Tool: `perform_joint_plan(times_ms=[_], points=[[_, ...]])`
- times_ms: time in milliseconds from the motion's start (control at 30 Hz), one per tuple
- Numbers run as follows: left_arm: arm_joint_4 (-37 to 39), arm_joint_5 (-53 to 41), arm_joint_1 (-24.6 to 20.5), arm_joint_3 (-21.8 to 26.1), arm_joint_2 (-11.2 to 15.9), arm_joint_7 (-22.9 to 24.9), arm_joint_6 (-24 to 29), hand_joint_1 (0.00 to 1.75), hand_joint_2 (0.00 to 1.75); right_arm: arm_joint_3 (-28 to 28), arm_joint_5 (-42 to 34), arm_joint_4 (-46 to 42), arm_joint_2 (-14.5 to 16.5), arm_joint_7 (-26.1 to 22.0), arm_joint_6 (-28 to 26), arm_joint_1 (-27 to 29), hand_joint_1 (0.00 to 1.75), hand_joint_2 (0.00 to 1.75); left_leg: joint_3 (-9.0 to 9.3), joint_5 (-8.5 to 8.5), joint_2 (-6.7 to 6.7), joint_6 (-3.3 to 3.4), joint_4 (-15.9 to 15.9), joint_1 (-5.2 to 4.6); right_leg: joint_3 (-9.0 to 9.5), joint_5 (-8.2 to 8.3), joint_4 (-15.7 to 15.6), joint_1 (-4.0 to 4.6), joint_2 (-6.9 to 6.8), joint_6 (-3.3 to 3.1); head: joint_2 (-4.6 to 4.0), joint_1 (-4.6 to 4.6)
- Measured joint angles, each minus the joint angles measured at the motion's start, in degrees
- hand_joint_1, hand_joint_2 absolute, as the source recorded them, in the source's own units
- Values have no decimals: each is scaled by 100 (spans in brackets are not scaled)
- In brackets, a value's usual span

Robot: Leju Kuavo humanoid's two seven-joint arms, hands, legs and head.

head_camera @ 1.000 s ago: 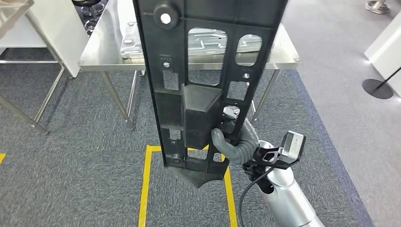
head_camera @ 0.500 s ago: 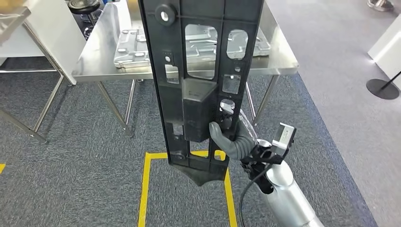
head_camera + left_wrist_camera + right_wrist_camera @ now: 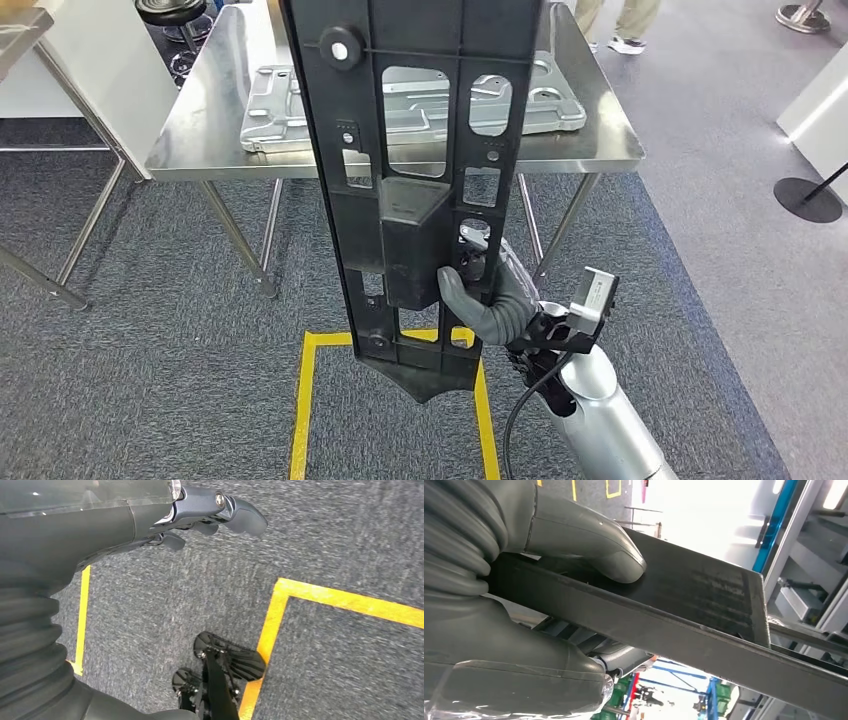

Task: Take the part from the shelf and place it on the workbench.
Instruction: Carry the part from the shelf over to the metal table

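A long black plastic part (image 3: 420, 150) with cut-out windows stands upright in front of me in the head view. My right hand (image 3: 490, 300) grips its lower right edge, thumb on the front face. In the right wrist view the thumb (image 3: 589, 535) presses on the part's flat black edge (image 3: 694, 595). The steel workbench (image 3: 200, 140) stands straight ahead behind the part, with a silver metal panel (image 3: 290, 110) lying on it. My left hand (image 3: 200, 515) hangs over the grey carpet, fingers loosely extended and holding nothing.
A yellow floor outline (image 3: 303, 400) marks the carpet below the part. Another steel table (image 3: 40, 60) stands at the left, with a black stool (image 3: 165, 10) behind it. A person's feet (image 3: 620, 30) are beyond the bench. A black stanchion base (image 3: 807, 198) sits at the right.
The whole picture has shifted: the camera has moved nearer the workbench, which now shows more of its top. My right hand still grips the part upright.
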Motion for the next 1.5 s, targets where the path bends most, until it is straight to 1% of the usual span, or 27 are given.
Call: perform_joint_plan(times_ms=[100, 133, 167, 233, 267, 300, 400, 467, 533, 600, 633, 667, 700, 767, 833, 900, 967, 1033, 1100, 1133, 1167, 1200, 1267, 1333, 1367, 1433, 1500], points=[[0, -20, -3, 1, 0, 5, -1, 0, 175, -2, 96, -26, -10, -7, 2, 75, 175, 175, 91, -97, -3, 30, -5, 2, -708, -408, 1040, -41, -3, 64, 0, 17], [0, -24, 3, 2, 0, 9, -3, 0, 175, -1, 127, -28, -14, -7, 4, 112, 175, 175, 137, -139, -6, 25, -5, 3, -849, -422, 1139, -53, -4, 81, 0, 17], [0, -26, 10, 2, 0, 14, -7, 0, 175, 0, 150, -31, -16, -10, 7, 141, 175, 175, 197, -186, -9, 15, -4, 3, -888, -305, 1025, -64, -5, 90, 0, 18], [0, -28, 18, 2, 0, 22, -15, 0, 175, 2, 180, -45, -24, -38, 30, 166, 175, 175, 335, -293, -12, -16, -6, 4, -701, 250, 280, -73, -11, 68, 0, 20], [0, -29, 16, 3, -1, 25, -17, 0, 175, 3, 185, -53, -31, -62, 52, 169, 175, 175, 397, -345, -13, -40, -4, 0, -590, 462, -88, -58, -19, 43, 0, 19], [0, -28, 9, 5, -1, 29, -18, 0, 175, 5, 187, -59, -38, -88, 78, 173, 175, 175, 436, -394, -13, -73, -10, -2, -511, 575, -335, -40, -26, 9, 1, 20], [0, -32, -9, 15, -1, 49, -18, 0, 175, 12, 199, -66, -48, -146, 136, 198, 175, 175, 528, -444, -6, -189, 16, -10, -414, 565, -503, -11, -23, -114, 1, 15], [0, -48, -19, 24, 3, 55, -25, 0, 175, 14, 212, -78, -46, -174, 178, 194, 175, 175, 497, -483, -1, -241, 241, -1, -285, 559, -552, -31, -19, -193, 1, 3], [0, -67, -35, 27, 5, 55, -47, 0, 175, 15, 225, -88, -46, -183, 213, 157, 175, 175, 194, -680, 0, -274, 813, 19, -177, 505, -574, -37, -24, -235, 1, -17], [0, -89, -30, 28, 10, 52, -86, 0, 175, 15, 230, -90, -46, -185, 259, 122, 175, 175, -283, -970, 0, -304, 1469, 28, -101, 422, -571, -28, -20, -250, 1, -34], [0, -103, -22, 28, 13, 50, -102, 0, 175, 15, 234, -90, -46, -189, 291, 104, 175, 175, -456, -1038, 0, -312, 1605, 29, -48, 372, -570, -25, -13, -249, 1, -37], [0, -119, -15, 28, 16, 48, -114, 0, 175, 15, 237, -91, -46, -195, 327, 76, 175, 175, -551, -1004, 1, -312, 1565, 29, 16, 318, -568, -25, -7, -244, 1, -40], [0, -139, -12, 28, 20, 46, -120, 0, 175, 15, 241, -95, -46, -202, 366, 31, 175, 175, -548, -829, 2, -303, 1321, 29, 92, 260, -568, -26, -2, -234, 1, -41], [0, -170, -8, 28, 28, 41, -134, 0, 175, 16, 213, -106, -45, -204, 441, -112, 175, 175, -432, -239, 9, -265, 620, 21, 245, 141, -560, -20, 1, -201, 1, -41], [0, -186, -12, 27, 37, 32, -160, 0, 175, 16, 112, -125, -43, -172, 515, -303, 175, 175, -352, 123, 18, -205, 215, -9, 327, 48, -562, -11, 9, -138, 0, -44], [0, -198, -24, 27, 40, 8, -186, 0, 175, 8, -30, -153, -42, -112, 585, -498, 175, 175, -314, 134, 15, -131, 157, -26, 351, 20, -552, -6, 17, -66, 0, -45], [0, -224, -35, 28, 42, -19, -209, 0, 175, -8, -194, -191, -40, -50, 655, -688, 175, 175, -234, 124, 5, -62, 112, -7, 283, -1, -350, -17, 9, -13, 1, -37], [0, -247, -54, 28, 41, -32, -221, 0, 175, -37, -359, -223, -39, 10, 705, -871, 175, 175, -148, 85, 0, -13, 75, 9, -59, -146, 233, -36, 0, 45, 1, -22], [0, -251, -66, 28, 42, -35, -217, 0, 175, -74, -475, -233, -39, 69, 726, -986, 175, 175, -73, 8, -4, 7, 71, 9, -568, -414, 933, -46, -2, 89, 1, -12], [0, -251, -66, 28, 41, -31, -212, 0, 175, -90, -514, -234, -39, 98, 730, -1012, 175, 175, -23, -39, -9, 8, 71, 9, -759, -497, 1125, -49, -3, 97, 1, -13], [0, -251, -63, 28, 42, -27, -205, 0, 175, -105, -545, -237, -39, 122, 733, -1032, 175, 175, 44, -92, -16, 5, 71, 8, -864, -476, 1128, -49, -3, 94, 1, -12], [0, -251, -59, 28, 41, -23, -200, 0, 175, -118, -571, -244, -40, 142, 736, -1053, 175, 175, 122, -149, -23, -2, 71, 5, -871, -323, 924, -45, -3, 79, 1, -11], [2, -251, -56, 28, 30, -18, -197, 0, 175, -142, -622, -258, -44, 174, 737, -1106, 175, 175, 291, -273, -31, -27, 71, -9, -730, 295, 157, -10, -1, -2, 0, -12], [5, -257, -65, 28, 10, -21, -196, 0, 175, -170, -688, -264, -51, 206, 737, -1150, 175, 175, 388, -379, -41, -77, 54, -22, -616, 701, -369, 34, -1, -90, 0, -19], [7, -266, -68, 28, 2, -23, -196, 0, 175, -187, -718, -264, -58, 225, 735, -1162, 175, 175, 416, -403, -41, -110, 61, -27, -597, 752, -459, 47, 1, -120, 0, -23], [6, -283, -75, 28, 3, -26, -195, 0, 175, -222, -765, -268, -66, 251, 730, -1181, 175, 175, 460, -424, -34, -179, 75, -28, -512, 717, -511, 33, 5, -166, 1, -26], [5, -292, -89, 27, -1, -31, -197, 0, 175, -255, -795, -268, -72, 253, 724, -1200, 175, 175, 364, -459, -21, -228, 364, -22, -373, 677, -579, 2, 5, -221, 1, -33]])
